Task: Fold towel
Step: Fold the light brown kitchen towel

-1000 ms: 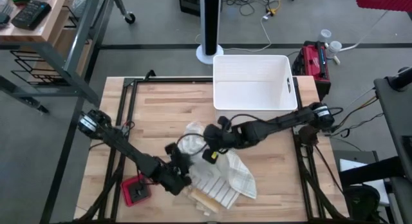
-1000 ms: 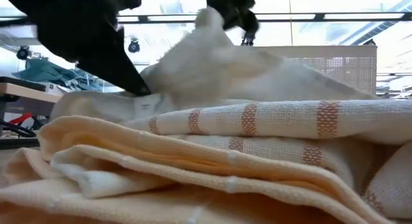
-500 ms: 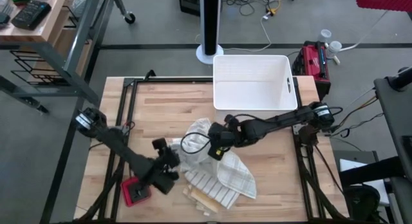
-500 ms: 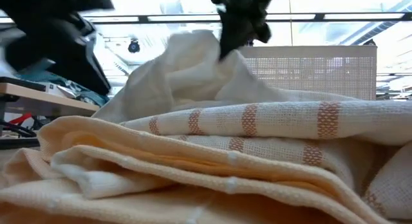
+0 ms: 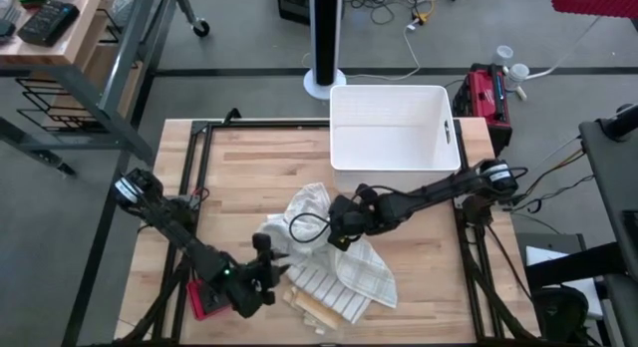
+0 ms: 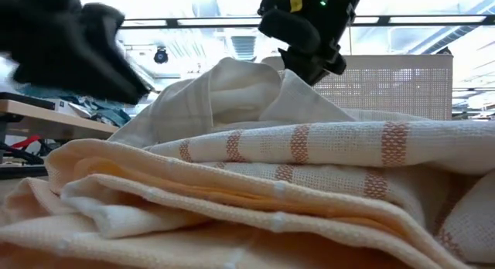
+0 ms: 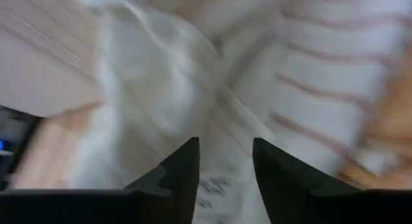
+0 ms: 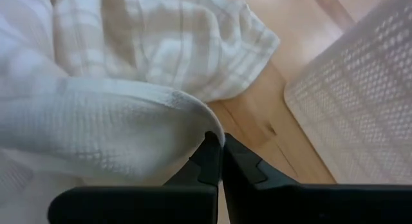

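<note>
White and tan cloth, the towel (image 5: 334,257), lies bunched up near the front edge of the wooden bench (image 5: 249,168), about midway along. The right gripper (image 5: 335,233) has its fingers pressed together, pinching a fold of the towel. The left gripper (image 5: 267,277) sits at the towel's left side with its fingers (image 7: 177,169) spread apart, holding nothing.

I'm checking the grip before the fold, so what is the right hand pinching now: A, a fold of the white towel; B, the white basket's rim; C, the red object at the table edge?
A: the right hand is shut on a fold of the white towel.
</note>
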Controlling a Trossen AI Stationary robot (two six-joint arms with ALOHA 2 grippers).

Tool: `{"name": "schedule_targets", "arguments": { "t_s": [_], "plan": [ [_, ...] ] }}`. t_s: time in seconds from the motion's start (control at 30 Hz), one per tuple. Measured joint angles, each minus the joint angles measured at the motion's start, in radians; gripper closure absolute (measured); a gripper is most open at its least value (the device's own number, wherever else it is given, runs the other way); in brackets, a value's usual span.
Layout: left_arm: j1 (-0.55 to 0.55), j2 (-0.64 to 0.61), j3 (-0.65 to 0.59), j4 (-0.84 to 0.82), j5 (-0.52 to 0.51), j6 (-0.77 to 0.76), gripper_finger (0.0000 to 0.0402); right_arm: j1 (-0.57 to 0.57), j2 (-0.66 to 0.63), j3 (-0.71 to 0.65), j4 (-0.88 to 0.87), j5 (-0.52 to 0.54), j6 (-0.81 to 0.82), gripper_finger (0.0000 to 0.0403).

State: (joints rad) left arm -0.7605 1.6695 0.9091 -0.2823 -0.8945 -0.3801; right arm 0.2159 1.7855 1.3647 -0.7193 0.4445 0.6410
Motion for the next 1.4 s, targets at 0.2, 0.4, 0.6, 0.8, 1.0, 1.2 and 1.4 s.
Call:
{"name": "schedule_targets", "arguments": {
  "t_s": [0.2, 0.4, 0.6, 0.8, 1.0, 1.2, 1.4],
  "plan": [
    [0.047, 0.001, -0.067, 0.100, 0.157, 0.018, 0.0221, 0.017, 0.000, -0.036, 0.023, 0.001, 0.022, 0.0403],
    [0.133, 0.010, -0.054, 0.119, 0.312, 0.032, 0.0205, 0.018, 0.000, -0.042, 0.029, 0.002, 0.016, 0.0403],
    [0.206, 0.052, -0.056, 0.116, 0.390, 0.024, 0.0221, 0.022, -0.017, -0.038, 0.030, 0.002, 0.003, 0.0403],
    [0.214, 0.084, -0.055, 0.172, 0.433, 0.092, 0.0260, 0.027, -0.029, -0.040, 0.031, 0.005, -0.004, 0.0403],
    [0.213, 0.086, -0.055, 0.180, 0.399, 0.102, 0.0383, 0.028, -0.032, -0.043, 0.025, 0.028, -0.005, 0.0403],
    [0.181, 0.047, -0.055, 0.178, 0.330, 0.102, 0.0397, 0.047, -0.042, -0.047, -0.010, -0.018, -0.004, 0.0403],
    [0.159, -0.003, -0.055, 0.179, 0.321, 0.082, 0.0399, 0.084, -0.067, -0.052, -0.032, 0.019, 0.002, 0.0403]
  ]
}}
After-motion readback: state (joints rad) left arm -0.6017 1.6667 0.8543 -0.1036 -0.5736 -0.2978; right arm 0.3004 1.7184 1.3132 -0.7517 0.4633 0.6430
